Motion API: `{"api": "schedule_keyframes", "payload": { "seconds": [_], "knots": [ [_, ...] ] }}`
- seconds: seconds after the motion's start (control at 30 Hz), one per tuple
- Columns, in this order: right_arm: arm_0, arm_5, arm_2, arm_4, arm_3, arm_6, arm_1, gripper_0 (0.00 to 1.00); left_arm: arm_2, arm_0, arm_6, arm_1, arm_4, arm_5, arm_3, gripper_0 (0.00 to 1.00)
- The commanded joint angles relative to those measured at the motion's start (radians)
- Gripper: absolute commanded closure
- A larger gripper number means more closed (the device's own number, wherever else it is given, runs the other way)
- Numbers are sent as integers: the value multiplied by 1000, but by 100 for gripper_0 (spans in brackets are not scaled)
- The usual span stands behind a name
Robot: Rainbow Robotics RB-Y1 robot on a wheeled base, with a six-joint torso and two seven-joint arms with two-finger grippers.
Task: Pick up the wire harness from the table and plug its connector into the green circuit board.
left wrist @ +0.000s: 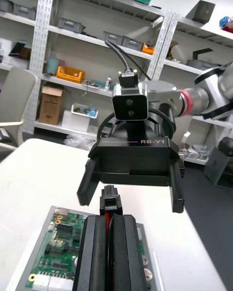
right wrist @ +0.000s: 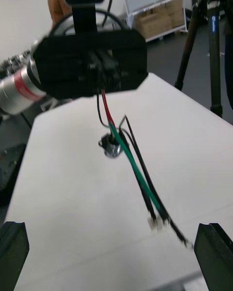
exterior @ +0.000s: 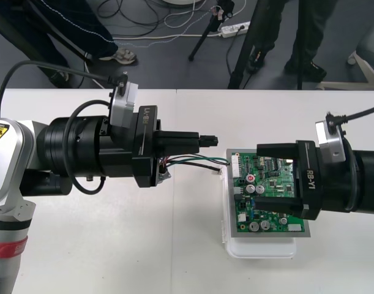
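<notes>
1. Nearest the robot, bare table (exterior: 113,245) spreads out to the left of the white base (exterior: 260,250). This leaves open room on that side for an approach.
2. On the base sits the green circuit board (exterior: 267,225). Its left edge is lined with white connectors and faces the incoming arm.
3. The right gripper (exterior: 261,176) hovers over the board's middle with its jaws spread wide and gripping nothing. It appears placed to steady or receive the harness, but it also crowds the space above the board.
4. Just left of the board, the left gripper (exterior: 196,141) points right with its jaws closed tight on the harness's small black plug (left wrist: 110,203). The plug juts from the fingertips toward the right gripper and is not seated in the board.
5. Red, green and black wires (exterior: 193,160) sag beneath the left gripper and trail right to the board's left edge. The round metal socket (right wrist: 112,148) hangs low under that gripper.
6. Farther back, the table runs bare to its far edge, leaving room to lift or retreat.
7. The likely next step is to bring the plug down to its connector on the board. The gap between the two grippers is tight, and the slack wires could snag.
</notes>
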Motion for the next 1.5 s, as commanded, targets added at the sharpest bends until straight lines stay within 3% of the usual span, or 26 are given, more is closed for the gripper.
{"api": "schedule_keyframes", "payload": {
  "seconds": [0.03, 0.47, 0.8, 1.27, 1.5],
  "knots": [
    [86, -55, -128, 119, -20, 49, -48, 0, 35, 49, -9, 50, 45, -23, -18, 100],
    [111, -371, -346, 414, 63, 57, -31, 0, 72, 121, -153, 105, 66, -33, -12, 100],
    [111, -584, -487, 639, 64, 51, 1, 0, 70, 122, -324, 102, 95, -95, 133, 100],
    [77, -691, -487, 947, 63, 25, 72, 0, 9, 93, -567, 102, 151, -138, 338, 100],
    [19, -714, -416, 1081, 63, -23, 96, 0, -33, 63, -681, 89, 171, -152, 452, 100]
  ]
}}
